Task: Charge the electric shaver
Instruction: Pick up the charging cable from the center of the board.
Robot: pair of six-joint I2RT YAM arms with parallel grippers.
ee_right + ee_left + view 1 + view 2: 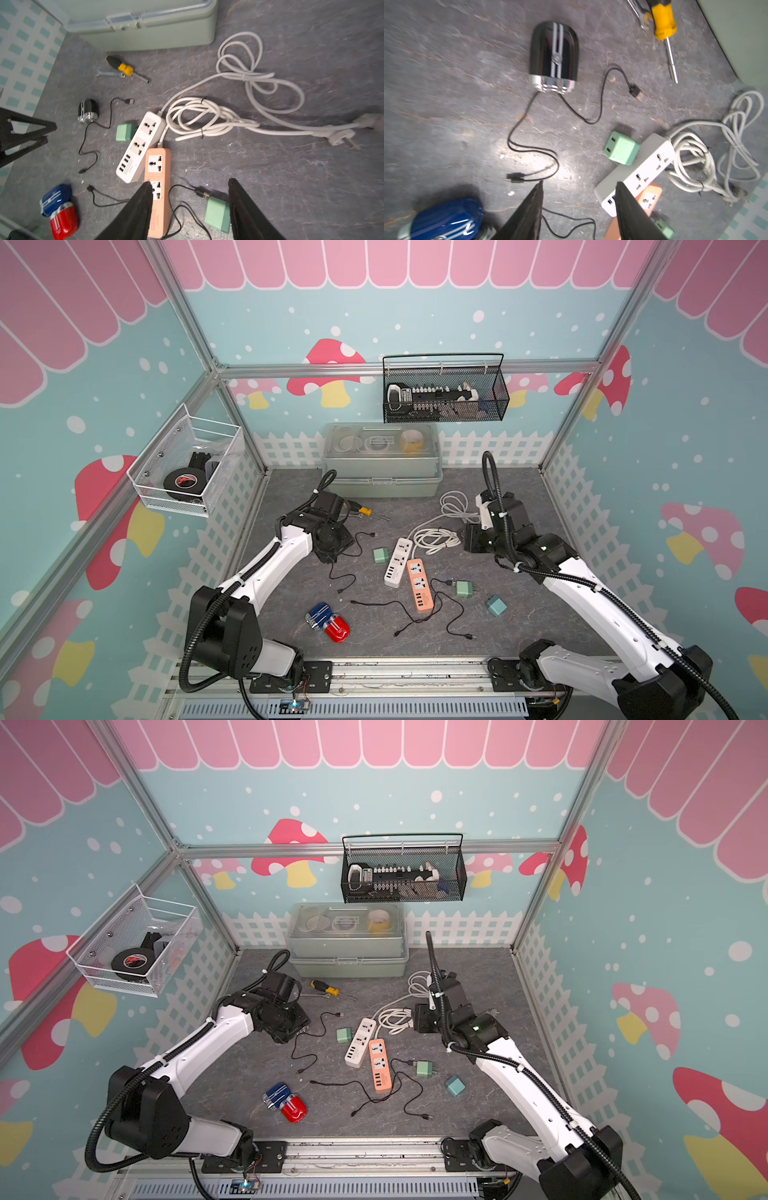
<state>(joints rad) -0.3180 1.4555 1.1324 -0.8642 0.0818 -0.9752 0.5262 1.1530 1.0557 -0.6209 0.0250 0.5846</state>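
Two tools, left tool (579, 182) and right tool (188, 181), hover spread and empty over a surface (446, 108) holding a black shaver (554, 54), cable (600, 108) and white power strip (643, 166).

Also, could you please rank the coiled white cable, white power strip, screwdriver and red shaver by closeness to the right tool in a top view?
From the right tool:
1. coiled white cable, just beside it
2. white power strip, mid-table
3. screwdriver, far back
4. red shaver, front left
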